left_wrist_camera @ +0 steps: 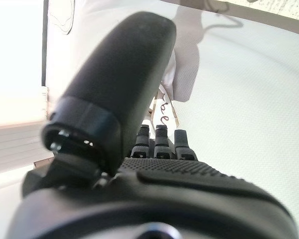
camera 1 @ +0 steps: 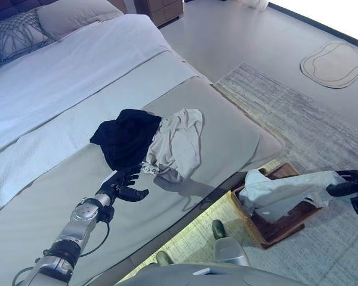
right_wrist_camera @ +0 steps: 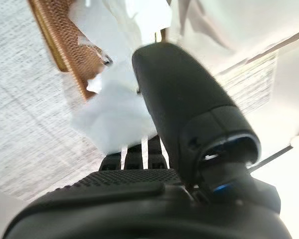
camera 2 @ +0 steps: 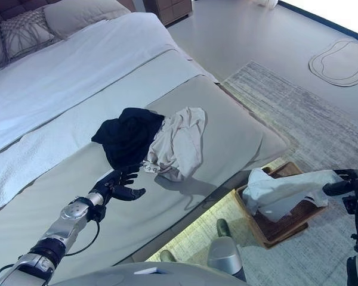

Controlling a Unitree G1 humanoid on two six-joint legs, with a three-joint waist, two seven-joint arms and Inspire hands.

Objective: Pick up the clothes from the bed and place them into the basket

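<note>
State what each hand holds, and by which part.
Right hand grips the white cloth by one end, over the basket. Left hand holds nothing.

This is a bedroom in a home. A wide bed [camera 1: 59, 95] fills the left of the head views, made up with a white sheet and a grey-beige cover, with a patterned cushion [camera 1: 19, 34] and a plain pillow [camera 1: 77, 15] at its head. A wooden chest of drawers [camera 1: 162, 9] stands past the bed's far corner. On the smooth grey floor lie a pale woven area rug [camera 1: 298, 119] beside the bed and a small oval mat [camera 1: 334, 64] farther off. A brown woven basket [camera 1: 286, 225] sits on the rug, and loose clothes [camera 1: 149, 143] lie crumpled on the cover.
</note>
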